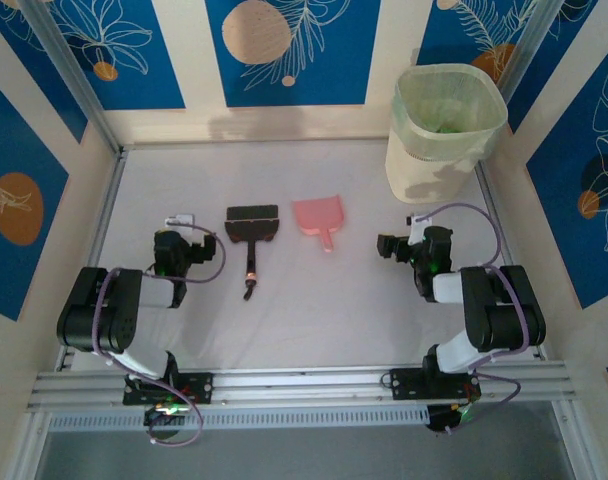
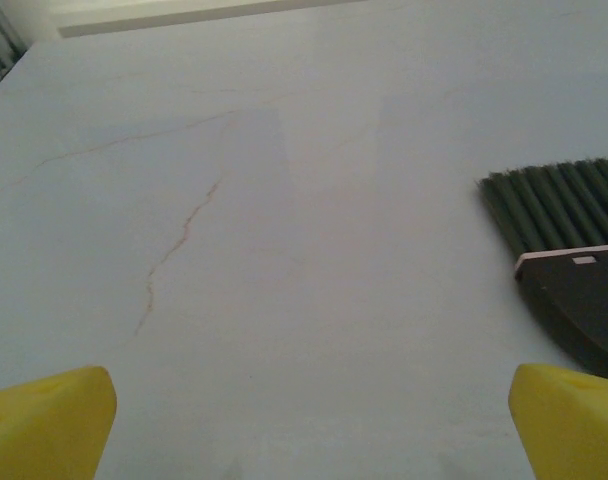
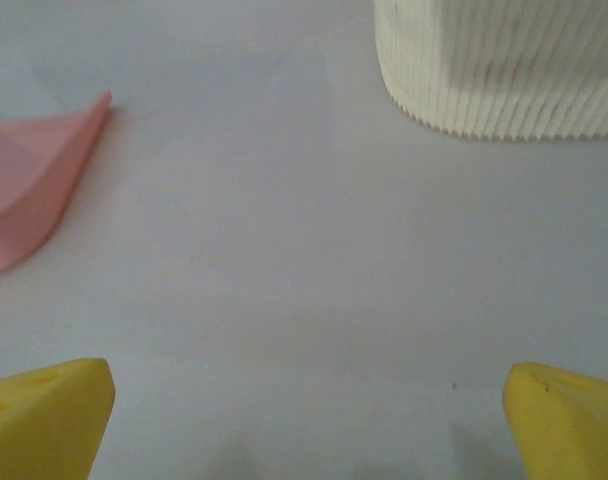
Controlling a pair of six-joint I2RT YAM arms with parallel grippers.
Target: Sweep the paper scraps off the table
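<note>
Top view: my two arms sit at the near edge of the white tabletop (image 1: 314, 320), the left arm (image 1: 114, 310) on the left and the right arm (image 1: 494, 310) on the right, both folded low with their wrists turned toward the far side. Between them, in the middle of the tabletop, lie a black brush (image 1: 252, 225) and a pink dustpan (image 1: 314, 215), side by side but apart, the brush on the left with its handle pointing toward me, the dustpan's short handle likewise. A pale ribbed bin (image 1: 444, 130) stands upright in the far right corner. A greenish clump (image 1: 447, 127) lies inside the bin, seen through its mouth; it is too small to tell whether it is paper scraps. Left wrist view: my left jaws stand wide apart and hold nothing, the yellow fingertips (image 2: 44, 420) at the lower corners with bare tabletop (image 2: 334, 200) between them; the brush (image 2: 574, 260) lies ahead to the right, bristles toward the far side, and a thin brownish hairline mark (image 2: 179, 250) runs across the surface ahead to the left. Right wrist view: my right jaws are likewise spread wide and hold nothing, the yellow fingertips (image 3: 44, 415) over bare tabletop (image 3: 284, 250); an edge of the dustpan (image 3: 34, 190) shows at the left and the ribbed base of the bin (image 3: 504, 70) at the upper right, both well clear of the jaws.
</note>
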